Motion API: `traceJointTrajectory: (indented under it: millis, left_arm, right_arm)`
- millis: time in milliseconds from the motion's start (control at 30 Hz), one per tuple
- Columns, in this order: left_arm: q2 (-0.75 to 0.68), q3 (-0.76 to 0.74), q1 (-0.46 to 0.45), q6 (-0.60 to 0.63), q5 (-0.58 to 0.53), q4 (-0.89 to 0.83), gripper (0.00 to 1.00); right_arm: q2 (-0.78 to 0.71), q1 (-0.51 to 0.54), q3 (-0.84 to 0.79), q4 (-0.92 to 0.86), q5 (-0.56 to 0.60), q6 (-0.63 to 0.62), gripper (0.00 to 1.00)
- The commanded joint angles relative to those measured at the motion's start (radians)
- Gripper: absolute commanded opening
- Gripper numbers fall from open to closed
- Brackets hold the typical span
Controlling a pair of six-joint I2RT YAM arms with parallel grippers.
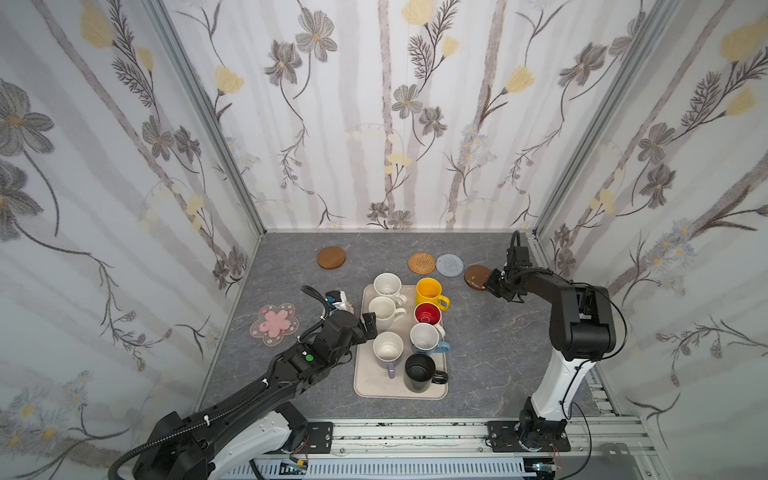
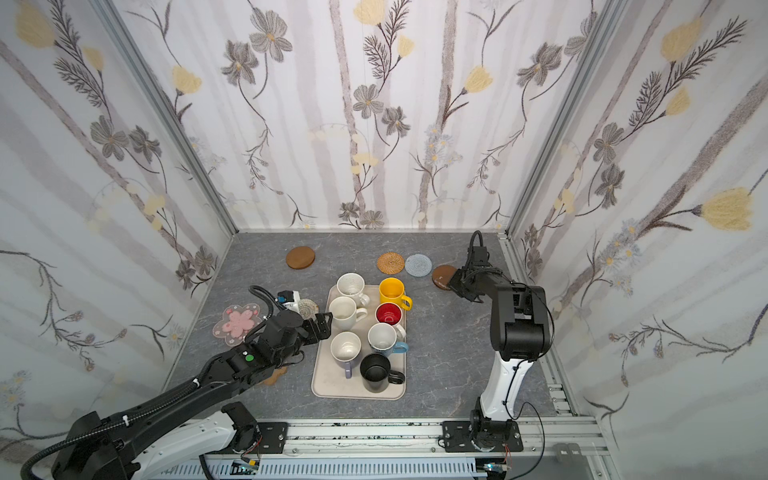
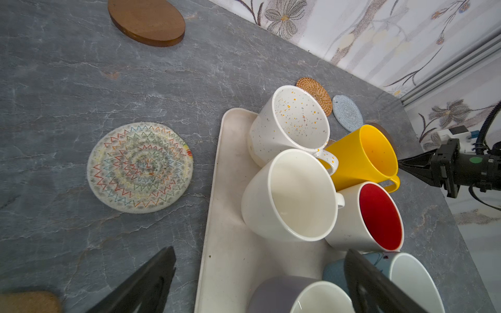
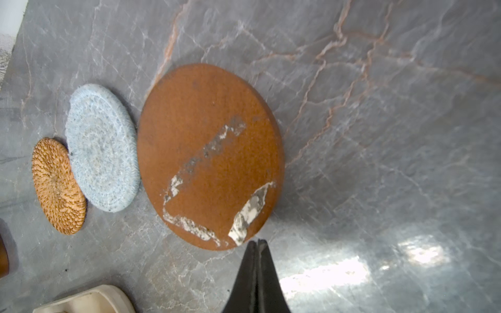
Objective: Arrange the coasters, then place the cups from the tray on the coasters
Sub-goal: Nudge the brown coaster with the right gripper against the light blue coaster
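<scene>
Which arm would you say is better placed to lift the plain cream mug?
Left: the left gripper hangs open beside the cream mug; the right gripper is shut, far off at the brown coaster.

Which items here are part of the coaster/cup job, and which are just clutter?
Job: tray; seven mugs: speckled, cream, yellow, red-inside, blue, lavender, black; seven coasters: light brown disc, rattan, grey-blue, dark brown disc, pink flower, crocheted, brown one, mostly hidden.
Not job: no loose clutter seen; only table, wallpapered walls, front rail.
</scene>
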Motion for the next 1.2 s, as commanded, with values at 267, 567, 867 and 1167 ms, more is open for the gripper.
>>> traceJointTrajectory:
  millis: [267,567,867,1167]
  left_arm:
    - [0.003,0.016,0.001,0.003,-0.022,-0.005,1.00]
    - [-0.001,0.013,0.001,-0.002,-0.022,-0.003,1.00]
    - [0.004,0.008,0.001,-0.002,-0.024,-0.002,1.00]
    - [0.012,0.013,0.002,-0.003,-0.022,-0.001,1.00]
  right_arm:
    - [0.003,0.086,0.045,-0.084,0.156,-0.044,0.00]
    - [0.106,0.172,0.217,-0.257,0.340,-0.133,0.00]
    - [0.153,0.213,0.300,-0.375,0.431,-0.214,0.00]
    - [0.224,0.267,0.379,-0.520,0.563,-0.298,0.00]
